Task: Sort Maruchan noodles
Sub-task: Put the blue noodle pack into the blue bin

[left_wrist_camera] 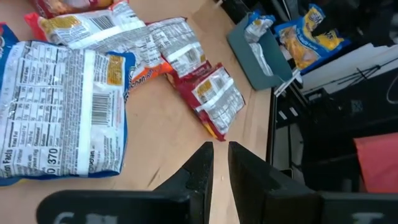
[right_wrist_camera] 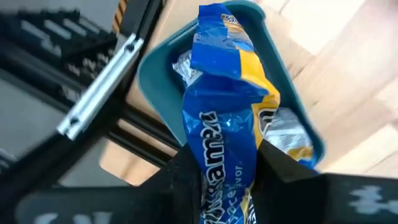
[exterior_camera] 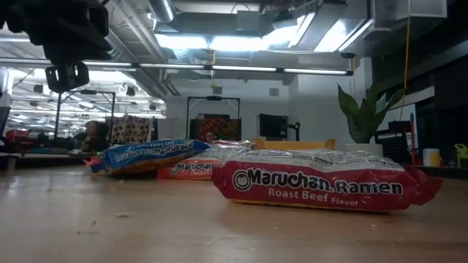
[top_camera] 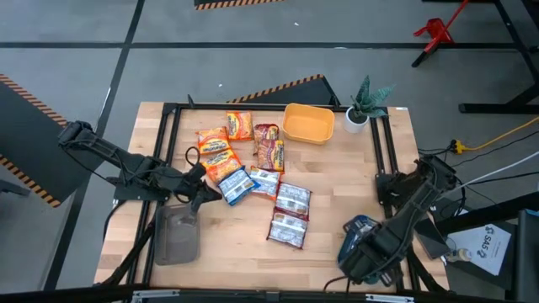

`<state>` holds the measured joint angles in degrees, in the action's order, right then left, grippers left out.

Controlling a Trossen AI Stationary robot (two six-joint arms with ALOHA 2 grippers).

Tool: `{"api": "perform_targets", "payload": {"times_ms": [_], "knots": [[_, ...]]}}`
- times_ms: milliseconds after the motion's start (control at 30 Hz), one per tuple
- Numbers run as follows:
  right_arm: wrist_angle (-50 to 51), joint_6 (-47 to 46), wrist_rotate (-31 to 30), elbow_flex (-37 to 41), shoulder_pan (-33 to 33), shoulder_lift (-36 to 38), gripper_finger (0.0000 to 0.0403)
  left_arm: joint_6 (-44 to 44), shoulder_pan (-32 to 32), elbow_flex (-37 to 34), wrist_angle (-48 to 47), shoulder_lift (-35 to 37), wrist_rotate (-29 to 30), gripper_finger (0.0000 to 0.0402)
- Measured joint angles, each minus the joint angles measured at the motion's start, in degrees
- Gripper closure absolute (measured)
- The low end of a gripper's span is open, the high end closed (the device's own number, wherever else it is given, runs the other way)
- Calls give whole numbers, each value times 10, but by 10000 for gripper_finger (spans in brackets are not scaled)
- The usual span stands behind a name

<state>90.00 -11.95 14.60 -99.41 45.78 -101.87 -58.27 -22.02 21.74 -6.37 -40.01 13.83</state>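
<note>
1. Your right end effector [right_wrist_camera: 227,180] is clamped on a blue packet [right_wrist_camera: 227,124], which hangs from the fingers directly over the teal tray [right_wrist_camera: 155,87]. The step in hand looks like dropping it into that tray.

2. Another packet [right_wrist_camera: 289,134] already lies in the tray, just beyond and below the one you hold. Aim for the open part of the tray beside it so the new one does not ride up on the rim.

3. The held packet hangs long and crumpled, gripped near one end. Lower until its free end touches down inside the tray before you part the fingers; released high, crinkly film like this is likely to flop over the wall.

4. Open fully and lift straight away from the tray, so the wrapper does not cling to a finger and get dragged out.

5. Your left end effector [left_wrist_camera: 221,168] has its fingers nearly together and holds nothing. It hovers over bare worktop [left_wrist_camera: 168,134], with a blue packet face-down [left_wrist_camera: 59,112] close beside it and a red packet [left_wrist_camera: 214,99] just ahead. Keep it there until the right arm is clear.

6. The remaining packets [top_camera: 253,172] lie loose mid-worktop, well away from your right end effector, some overlapping. Pick a non-overlapped one next.
</note>
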Motion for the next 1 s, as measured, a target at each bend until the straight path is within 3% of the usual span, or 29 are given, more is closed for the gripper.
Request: {"api": "perform_targets", "payload": {"times_ms": [267,600,1000], "knots": [[-1,34,30,49,-15,-4,327,0,0,0,0,0,22,356],[0,120,40,88,30,-3,327,0,0,0,-2,0,51,356],[-52,139,67,116,37,-3,326,0,0,0,-6,0,52,356]]}}
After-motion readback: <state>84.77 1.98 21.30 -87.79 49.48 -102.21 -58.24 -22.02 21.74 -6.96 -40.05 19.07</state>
